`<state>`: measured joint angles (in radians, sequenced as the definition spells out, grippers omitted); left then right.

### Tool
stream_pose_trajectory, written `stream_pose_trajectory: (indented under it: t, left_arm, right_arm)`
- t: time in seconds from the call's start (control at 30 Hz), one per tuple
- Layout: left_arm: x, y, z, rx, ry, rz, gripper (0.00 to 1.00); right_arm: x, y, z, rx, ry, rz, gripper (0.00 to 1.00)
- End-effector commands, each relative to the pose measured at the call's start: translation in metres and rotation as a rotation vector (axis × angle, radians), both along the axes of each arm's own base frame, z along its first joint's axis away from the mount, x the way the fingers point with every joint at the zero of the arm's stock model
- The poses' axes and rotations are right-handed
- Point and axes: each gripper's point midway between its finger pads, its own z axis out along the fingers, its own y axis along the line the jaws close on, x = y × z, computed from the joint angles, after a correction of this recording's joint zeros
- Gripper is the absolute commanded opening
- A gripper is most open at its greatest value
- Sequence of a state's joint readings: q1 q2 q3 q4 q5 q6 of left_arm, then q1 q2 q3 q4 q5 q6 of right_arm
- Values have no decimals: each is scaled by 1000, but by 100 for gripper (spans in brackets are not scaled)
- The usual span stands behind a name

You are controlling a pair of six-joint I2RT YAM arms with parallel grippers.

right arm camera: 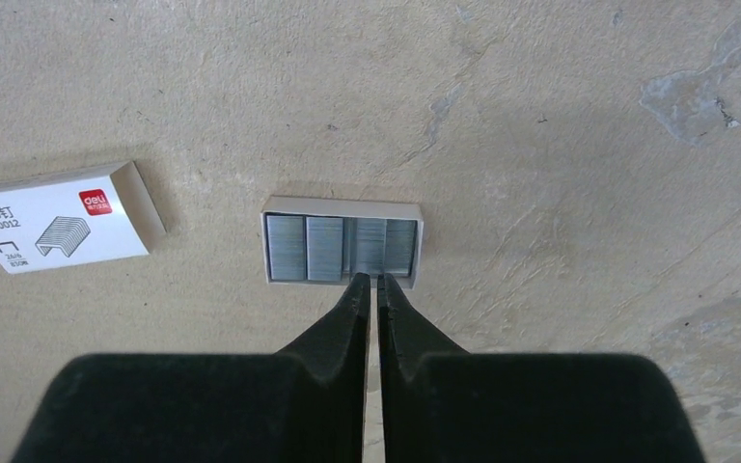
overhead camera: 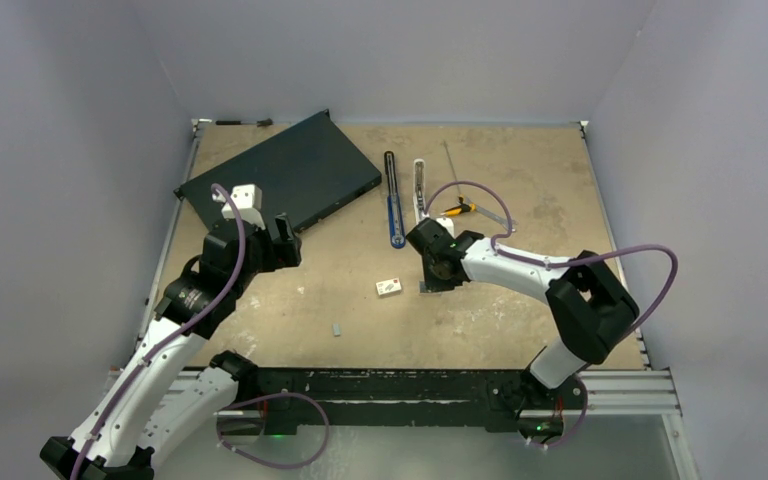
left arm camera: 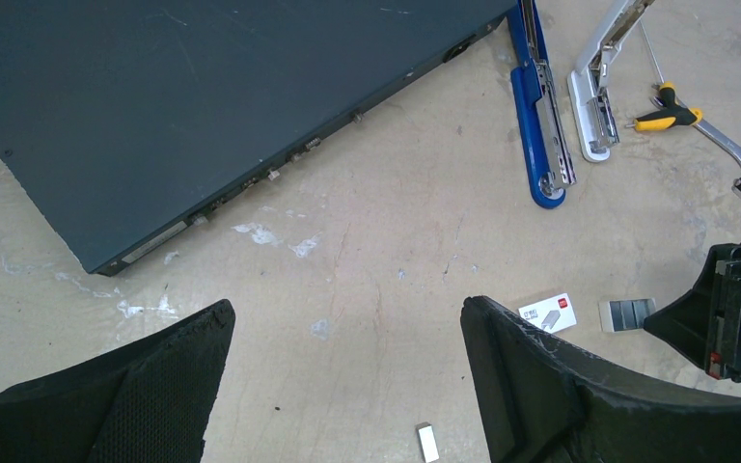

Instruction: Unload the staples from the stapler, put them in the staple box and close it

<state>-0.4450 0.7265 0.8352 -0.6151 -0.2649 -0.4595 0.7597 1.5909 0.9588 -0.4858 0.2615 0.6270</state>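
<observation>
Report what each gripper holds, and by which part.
Nothing seen held. Left gripper open, empty; right gripper shut, tips at near edge of the staple tray.

The staples (right arm camera: 309, 248) lie in a tray (right arm camera: 343, 204) (small box (right arm camera: 58, 227) just left), the stapler (overhead camera: 393, 200) well behind.

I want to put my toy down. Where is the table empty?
Bare: the far right corner past the screwdriver, and the near strip right of the loose staples. Crowded: around the stapler bars and right hand.
</observation>
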Motion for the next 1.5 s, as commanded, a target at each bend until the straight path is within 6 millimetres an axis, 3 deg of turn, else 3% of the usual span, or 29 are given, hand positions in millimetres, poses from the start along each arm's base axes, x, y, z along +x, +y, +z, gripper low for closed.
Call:
stream_pose_trajectory:
  t: [0.0, 0.37, 0.57, 0.77, 0.97, 1.23, 1.4, 1.47]
  left_arm:
    - [3, 0, 3, 1, -24, -8, 86]
    - [4, -1, 3, 2, -23, -8, 86]
    - [4, 0, 3, 2, -24, -6, 86]
    - [4, 0, 3, 1, -23, -7, 86]
    - [3, 5, 6, -1, -33, 15, 86]
    - [2, 10, 10, -3, -50, 38, 86]
    - [1, 16, 14, -2, -63, 71, 86]
    - [-4, 27, 22, -9, -97, 124, 86]
  right_arm:
    - [0, 1, -4, -4, 11, 6, 8]
    - [5, 3, 5, 4, -9, 0, 8]
    - [16, 3, 33, 33, -95, -13, 9]
    - [17, 27, 56, 159, -154, 47, 14]
    - [-8, 84, 63, 187, -177, 197, 22]
    - [-57, 180, 42, 277, -105, 320, 33]
    - [-87, 219, 27, 314, -45, 335, 46]
    - [-96, 227, 12, 252, -27, 335, 50]
